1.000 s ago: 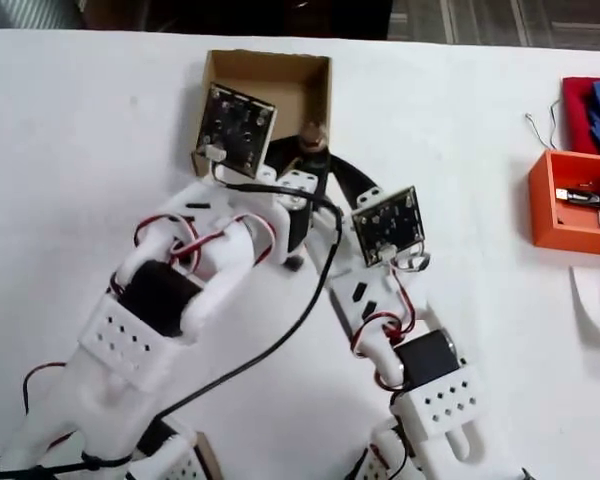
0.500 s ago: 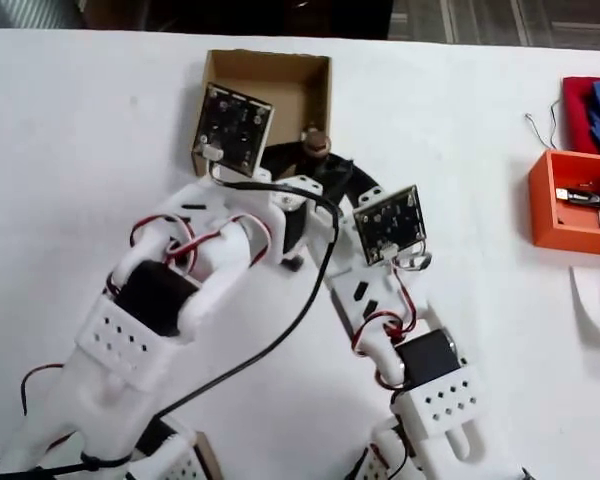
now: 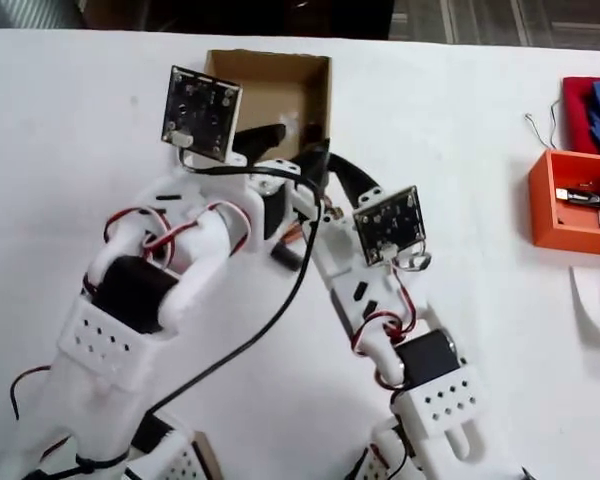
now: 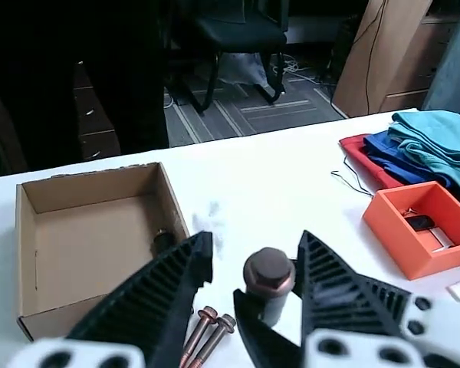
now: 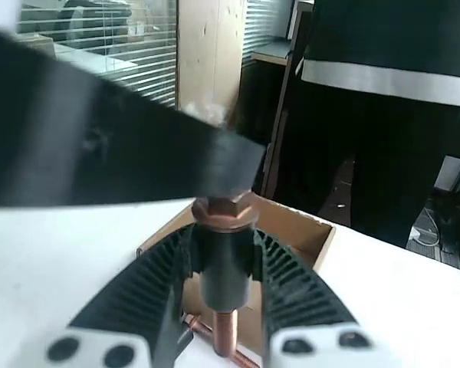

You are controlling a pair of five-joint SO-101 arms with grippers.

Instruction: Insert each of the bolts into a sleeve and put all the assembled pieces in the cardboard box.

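1. The right gripper (image 5: 224, 247) is keeping its jaws clamped on a black sleeve (image 5: 225, 276), which is carrying a copper bolt (image 5: 224, 208) upright.
2. The left gripper (image 4: 254, 247) is flanking this assembly, jaws apart, near the cardboard box (image 4: 100, 198).
3. Two loose bolts (image 4: 208, 331) are lying on the tabletop (image 4: 276, 184) beside the box.
4. A dark item (image 4: 162, 241), possibly an assembled piece, is sitting inside the box.

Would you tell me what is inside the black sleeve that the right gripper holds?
A copper bolt sits in the sleeve: hex head on top, tip below. The sleeve hides the shank between.
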